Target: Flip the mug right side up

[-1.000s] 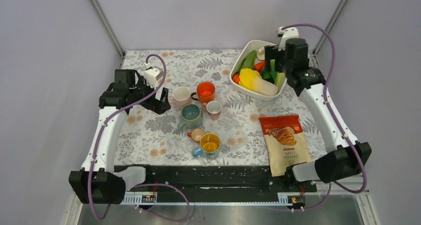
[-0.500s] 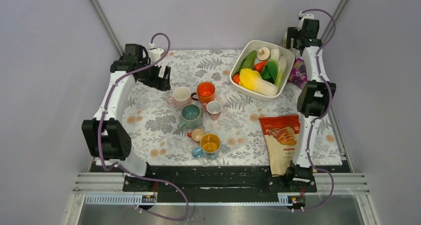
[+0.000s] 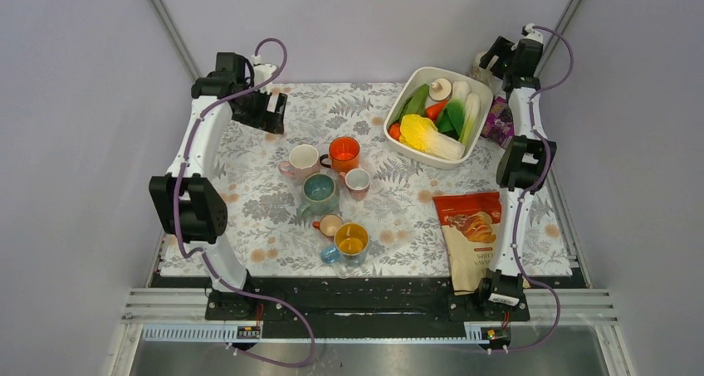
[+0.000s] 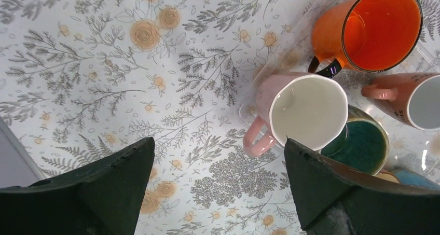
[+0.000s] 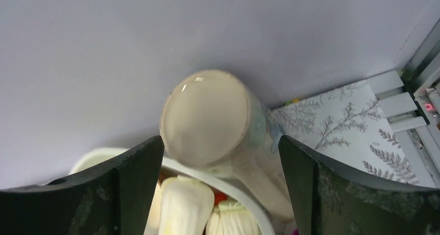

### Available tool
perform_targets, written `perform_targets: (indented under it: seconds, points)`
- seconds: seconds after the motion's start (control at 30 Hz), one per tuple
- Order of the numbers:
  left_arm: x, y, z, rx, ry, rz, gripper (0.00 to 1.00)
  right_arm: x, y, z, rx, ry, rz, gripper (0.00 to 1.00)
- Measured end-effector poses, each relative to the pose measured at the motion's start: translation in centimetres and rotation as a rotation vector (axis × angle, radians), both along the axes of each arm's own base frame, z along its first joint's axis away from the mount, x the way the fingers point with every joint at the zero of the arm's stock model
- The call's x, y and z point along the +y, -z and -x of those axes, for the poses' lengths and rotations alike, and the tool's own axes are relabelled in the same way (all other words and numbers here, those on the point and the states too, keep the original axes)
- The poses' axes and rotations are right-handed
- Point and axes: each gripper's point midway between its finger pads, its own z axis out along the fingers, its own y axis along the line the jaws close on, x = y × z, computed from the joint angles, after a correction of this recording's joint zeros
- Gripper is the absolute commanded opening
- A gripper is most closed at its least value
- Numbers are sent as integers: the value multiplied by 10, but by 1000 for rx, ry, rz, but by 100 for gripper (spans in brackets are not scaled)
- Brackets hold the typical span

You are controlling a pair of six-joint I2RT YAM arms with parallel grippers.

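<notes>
Right gripper (image 5: 221, 157) spread wide, flanking the inverted beige mug (image 5: 205, 118) at far right corner, not touching. Left gripper (image 4: 218, 157) wide, empty, over bare cloth beyond pink mug (image 4: 303, 110).

Plain lilac walls (image 3: 349, 23) and metal posts (image 3: 176, 37) surround a floral-clothed table (image 3: 249, 220).

The left arm (image 3: 196, 152) rises from its base, elbow bent out at the left edge, and reaches to the far left. There the left gripper (image 3: 270, 113) points down, its fingers (image 4: 104, 185) spread wide with nothing between them. The right arm (image 3: 521, 156) stretches along the right edge to the far corner, where the right gripper (image 3: 498, 58) is likewise parted.
</notes>
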Motion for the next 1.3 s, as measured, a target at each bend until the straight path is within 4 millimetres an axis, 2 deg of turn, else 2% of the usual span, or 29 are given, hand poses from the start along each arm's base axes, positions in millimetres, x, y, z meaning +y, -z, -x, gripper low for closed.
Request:
perform_targets:
  seconds: [0.17, 0.37, 0.47, 0.6, 0.77, 1.03, 1.3]
  points:
    - [0, -8, -12, -33, 9, -42, 99, -11, 0, -11, -70, 38, -127, 90]
    - [1, 2, -25, -21, 12, -66, 99, -2, 21, -21, -95, 51, -315, 82]
    - [2, 3, -31, -24, 14, -75, 99, -4, 20, -22, -112, 58, -397, 79]
    - [5, -7, -37, -53, 11, -76, 99, -7, 27, -20, -126, 50, -479, 77]
    - [12, -18, -43, -85, -2, -73, 99, -2, 25, -6, -103, 65, -454, 75]
    - [17, -18, -43, -84, -11, -64, 99, 25, 19, 23, 2, 37, -329, 71]
    - [14, -18, -43, -85, -4, -52, 99, 24, 18, 60, 97, 68, -247, 76]
